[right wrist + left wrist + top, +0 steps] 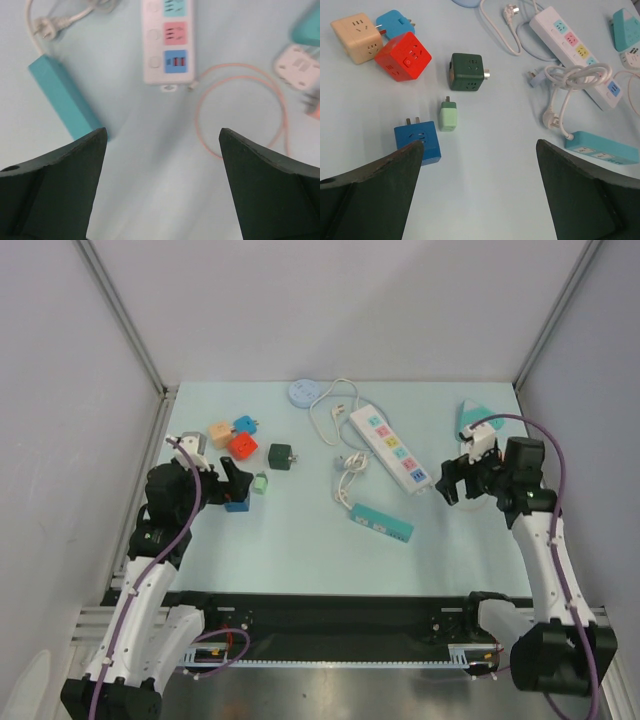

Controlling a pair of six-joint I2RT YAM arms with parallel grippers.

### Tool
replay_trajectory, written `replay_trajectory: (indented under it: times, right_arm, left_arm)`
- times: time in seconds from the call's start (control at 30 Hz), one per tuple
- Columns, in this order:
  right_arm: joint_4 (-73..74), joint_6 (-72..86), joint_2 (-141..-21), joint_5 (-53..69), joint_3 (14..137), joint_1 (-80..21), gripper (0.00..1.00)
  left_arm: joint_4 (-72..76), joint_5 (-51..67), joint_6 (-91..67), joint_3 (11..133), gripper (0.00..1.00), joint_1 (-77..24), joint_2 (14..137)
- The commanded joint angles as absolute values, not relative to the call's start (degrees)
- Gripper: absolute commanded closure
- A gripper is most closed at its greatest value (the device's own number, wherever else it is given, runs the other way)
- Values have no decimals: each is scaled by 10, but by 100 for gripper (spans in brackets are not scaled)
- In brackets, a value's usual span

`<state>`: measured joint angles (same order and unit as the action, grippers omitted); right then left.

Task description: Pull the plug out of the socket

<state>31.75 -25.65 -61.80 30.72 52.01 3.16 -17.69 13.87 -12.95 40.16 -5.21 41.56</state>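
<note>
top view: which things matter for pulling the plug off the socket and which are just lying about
Job, likely: teal triangular socket; white plug at it, on the pink cable.
Lying about: teal strip; red cube; dark green cube; blue cube; mint plug.

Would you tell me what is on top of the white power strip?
Nothing sits on the white power strip; its coloured sockets are all bare. What lies beneath it is hidden.

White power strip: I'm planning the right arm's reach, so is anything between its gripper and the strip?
Nothing visible. Only bare table separates the open right gripper from the white power strip; the pink cable and the teal strip lie off to either side.
</note>
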Motion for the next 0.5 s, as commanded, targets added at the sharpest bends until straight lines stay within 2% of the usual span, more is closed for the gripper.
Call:
replay_trajectory:
  times: [0.0, 0.23, 0.37, 0.47]
  right_arm:
    - [246, -201, -539, 233, 489, 69, 0]
    - [204, -38, -463, 78, 456, 91, 0]
    - [200, -3, -459, -35, 451, 91, 0]
    - [195, 8, -451, -53, 444, 91, 0]
  left_arm:
    - [-178, 108, -104, 407, 0, -49, 408]
    - [-189, 76, -85, 406, 0, -50, 394]
    - [-192, 73, -84, 407, 0, -50, 396]
    - [-191, 73, -83, 406, 0, -50, 392]
